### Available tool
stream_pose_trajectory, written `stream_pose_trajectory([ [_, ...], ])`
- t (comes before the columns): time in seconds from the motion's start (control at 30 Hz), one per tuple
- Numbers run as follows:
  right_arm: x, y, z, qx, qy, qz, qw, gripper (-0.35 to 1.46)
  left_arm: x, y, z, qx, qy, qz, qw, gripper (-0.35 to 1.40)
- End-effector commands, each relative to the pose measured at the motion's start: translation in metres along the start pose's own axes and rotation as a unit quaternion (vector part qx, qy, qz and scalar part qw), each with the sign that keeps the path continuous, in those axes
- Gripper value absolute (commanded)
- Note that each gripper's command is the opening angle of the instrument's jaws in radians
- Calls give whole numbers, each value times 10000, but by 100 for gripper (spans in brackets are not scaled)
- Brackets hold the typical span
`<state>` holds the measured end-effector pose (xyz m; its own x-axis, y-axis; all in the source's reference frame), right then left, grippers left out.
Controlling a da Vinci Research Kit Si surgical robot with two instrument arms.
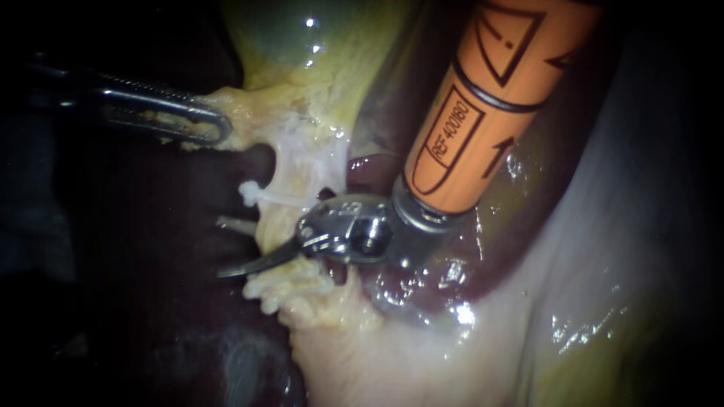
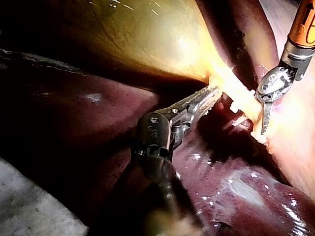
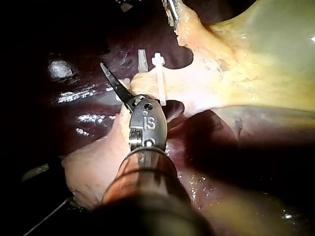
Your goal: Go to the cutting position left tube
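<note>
A pale tube (image 1: 296,162) runs down from the yellowish gallbladder (image 1: 332,45), and a white clip (image 1: 249,193) crosses it. A second clip (image 1: 232,224) shows just below. My right instrument (image 1: 230,271), on an orange shaft, holds its thin curved blades open around the tube under the clips. Its blade tip (image 3: 104,68) passes beside the clip (image 3: 158,73) in the right wrist view. My left instrument (image 1: 215,128) is shut on yellow tissue at the gallbladder's neck and holds it leftward. The left wrist view shows the same hold (image 2: 209,96), with the right instrument's blades (image 2: 265,129) beyond.
Dark red liver (image 1: 151,301) lies under and to the left of the tube. Pale fatty tissue (image 1: 354,354) spreads below and to the right. The orange shaft (image 1: 498,98) fills the upper middle of the endoscope view.
</note>
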<state>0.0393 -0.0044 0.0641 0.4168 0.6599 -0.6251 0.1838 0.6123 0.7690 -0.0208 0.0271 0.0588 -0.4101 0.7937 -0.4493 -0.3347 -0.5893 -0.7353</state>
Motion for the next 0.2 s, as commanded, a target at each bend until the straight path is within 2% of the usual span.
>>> stream_pose_trajectory([
  [0.03,0,0,0,2,-6,-2,10000,144,0,0,0,1,0,1,10000,-35],
  [0.2,0,1,0,2,-6,-2,10000,144,0,0,0,1,0,1,10000,-35],
])
